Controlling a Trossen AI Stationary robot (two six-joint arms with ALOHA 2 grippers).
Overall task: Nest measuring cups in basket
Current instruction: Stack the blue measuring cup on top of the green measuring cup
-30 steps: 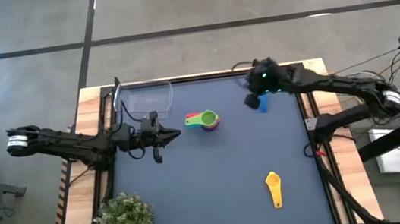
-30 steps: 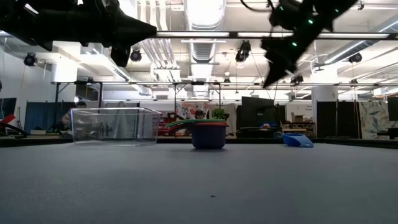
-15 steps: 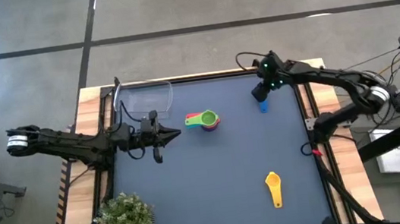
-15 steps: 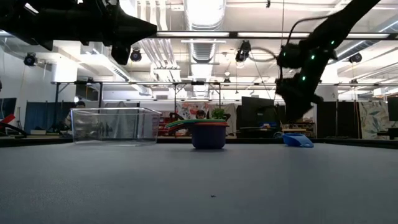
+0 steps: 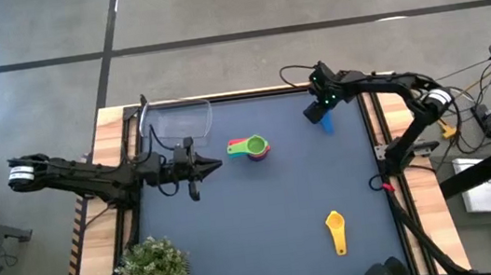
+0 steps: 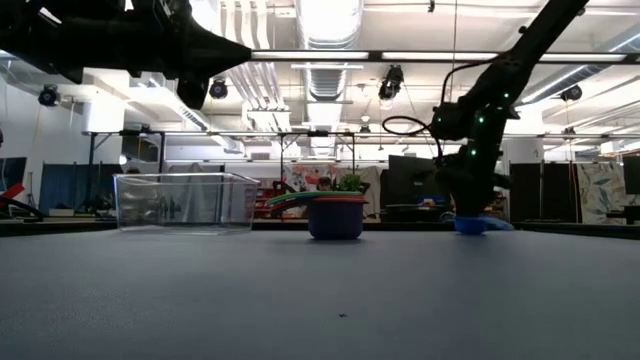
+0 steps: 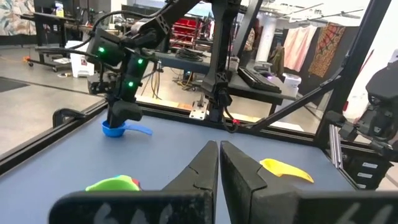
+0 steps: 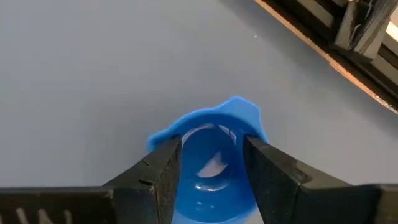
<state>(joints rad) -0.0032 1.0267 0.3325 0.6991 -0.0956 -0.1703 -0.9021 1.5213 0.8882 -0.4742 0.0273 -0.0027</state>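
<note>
A blue measuring cup (image 8: 214,163) sits upright on the table near the far right corner (image 5: 324,124), its handle flat (image 7: 140,130). My right gripper (image 8: 211,146) points steeply down over it, open, one finger at each side of the bowl. A nested stack of cups (image 5: 251,147), green on top over red and purple, stands mid-table. A yellow cup (image 5: 336,231) lies toward the near right. The clear basket (image 5: 178,119) stands at the far left. My left gripper (image 5: 216,165) hovers level and shut between basket and stack. My right gripper comes at the blue cup's bowl (image 8: 186,134) from above, slanting, one finger at each side of its rim. Whether the fingers touch the cup I cannot tell. The cup rests upright on the table.
A small bushy green plant (image 5: 154,269) stands at the near left corner. Wooden table borders and black frame posts (image 5: 380,149) run along the right edge close to the blue cup. Bare blue-grey tabletop (image 5: 265,220) lies between the stack and the yellow cup.
My right gripper has come down from high above the table onto the blue cup at the far right, tipping from a shallow slant to a steep downward one, and it has opened. The blue cup has shifted and turned slightly; the other cups have stayed where they were.
</note>
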